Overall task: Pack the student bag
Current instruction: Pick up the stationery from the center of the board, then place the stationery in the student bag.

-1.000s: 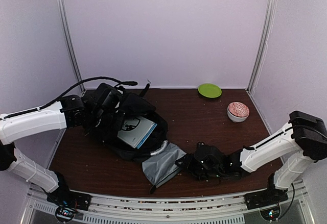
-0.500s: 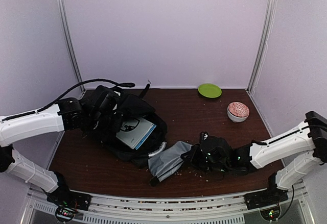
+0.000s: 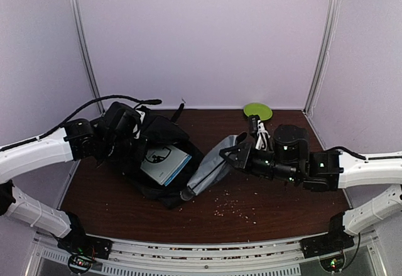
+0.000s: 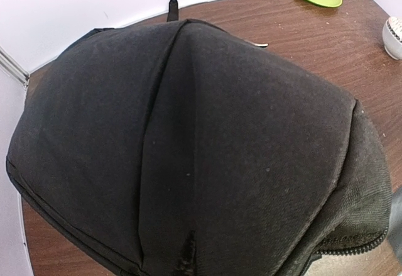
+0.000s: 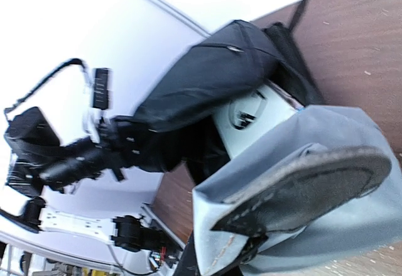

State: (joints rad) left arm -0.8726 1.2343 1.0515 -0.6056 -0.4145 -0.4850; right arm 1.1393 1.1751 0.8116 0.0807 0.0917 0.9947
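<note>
Pale lilac walls (image 3: 201, 37) close in a dark brown wooden desk (image 3: 276, 194). On the desk's left half we see the large black soft fabric student bag (image 3: 169, 131), lying open with a white and blue book (image 3: 164, 163) showing in its mouth. The left gripper (image 3: 129, 128) is at the bag's far top edge, closed tight on the black flap and holding it raised. In the left wrist view the fabric fills nearly everything and hides the fingers. The right gripper (image 3: 233, 153), near the middle of the desk, is clamped shut on the upper end of a small grey fabric pouch (image 3: 210, 169). The pouch hangs slanting down to the left, its lower end just beside the bag's near rim. Small pale crumbs (image 3: 235, 208) lie scattered on the desk in front. A round lime green plate (image 3: 257, 110) sits at the far edge, and a small bowl (image 4: 394, 37) shows at the right edge of the left wrist view.
</note>
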